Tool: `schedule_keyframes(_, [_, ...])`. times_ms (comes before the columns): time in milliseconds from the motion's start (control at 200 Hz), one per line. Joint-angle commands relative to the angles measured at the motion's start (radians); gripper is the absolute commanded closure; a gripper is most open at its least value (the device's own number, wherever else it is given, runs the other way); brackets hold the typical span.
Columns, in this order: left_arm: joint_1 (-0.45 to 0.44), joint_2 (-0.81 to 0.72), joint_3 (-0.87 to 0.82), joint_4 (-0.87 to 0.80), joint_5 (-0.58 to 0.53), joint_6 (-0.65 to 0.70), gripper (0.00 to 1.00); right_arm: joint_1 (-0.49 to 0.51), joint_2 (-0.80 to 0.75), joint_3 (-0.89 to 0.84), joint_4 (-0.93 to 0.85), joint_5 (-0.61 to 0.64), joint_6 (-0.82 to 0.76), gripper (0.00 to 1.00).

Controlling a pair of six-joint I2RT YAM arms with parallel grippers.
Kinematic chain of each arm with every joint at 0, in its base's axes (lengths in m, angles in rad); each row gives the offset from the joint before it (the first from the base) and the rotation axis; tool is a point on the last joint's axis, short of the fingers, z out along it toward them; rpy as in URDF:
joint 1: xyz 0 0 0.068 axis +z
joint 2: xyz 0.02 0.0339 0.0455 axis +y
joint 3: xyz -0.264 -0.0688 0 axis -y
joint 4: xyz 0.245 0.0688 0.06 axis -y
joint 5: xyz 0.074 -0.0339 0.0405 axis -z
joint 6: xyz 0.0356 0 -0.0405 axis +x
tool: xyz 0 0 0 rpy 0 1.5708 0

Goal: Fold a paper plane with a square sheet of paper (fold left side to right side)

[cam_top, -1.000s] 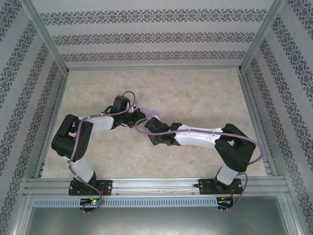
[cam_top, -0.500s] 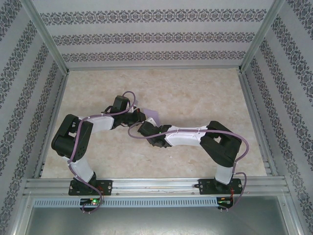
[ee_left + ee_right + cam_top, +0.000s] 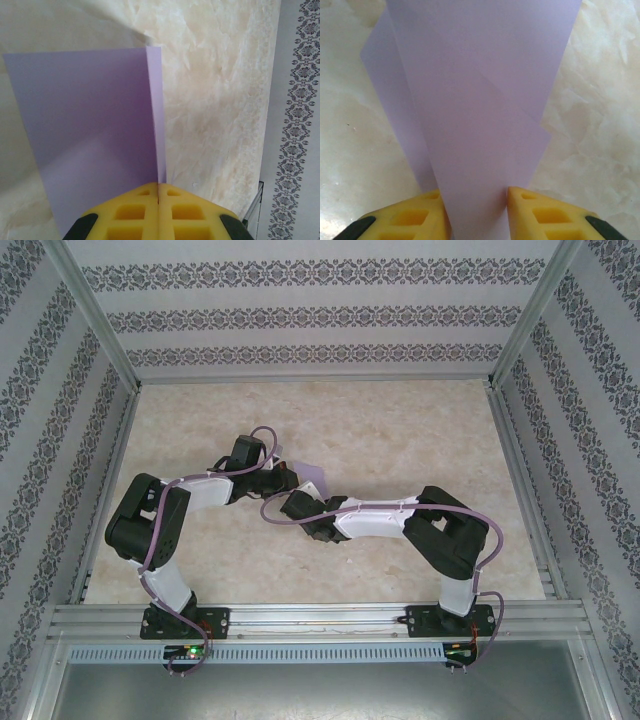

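Observation:
The square sheet of paper is lavender and partly folded, and one flap stands up on edge in the left wrist view. My left gripper is shut on that flap's near edge, its yellow pads pressed together. In the right wrist view a curved band of the paper runs between the yellow fingers of my right gripper, which stand apart on either side of it. From above, both grippers meet at mid-table: the left gripper, the right gripper, and a corner of paper showing between them.
The table is pale marble-patterned. Metal frame posts and patterned walls close it in at the back and both sides. A rail carrying the arm bases runs along the near edge.
My right arm has lowered its gripper, and its fingers have narrowed around the paper. The left arm has stayed still, gripping.

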Motion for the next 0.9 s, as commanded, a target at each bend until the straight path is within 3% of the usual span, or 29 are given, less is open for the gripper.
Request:
schedule_keyframes(0, [-0.011, -0.010, 0.028, -0.031, 0.005, 0.003, 0.98, 0.015, 0.009, 0.019, -0.021, 0.030, 0.014, 0.69])
schedule_keyframes(635, [-0.010, -0.006, 0.026, -0.041, -0.003, 0.006, 0.98, 0.040, 0.007, 0.017, -0.049, 0.069, 0.037, 0.69])
schedule_keyframes(894, [-0.011, -0.007, 0.025, -0.043, -0.005, 0.006, 0.97, 0.041, 0.012, 0.005, -0.050, 0.074, 0.053, 0.78])
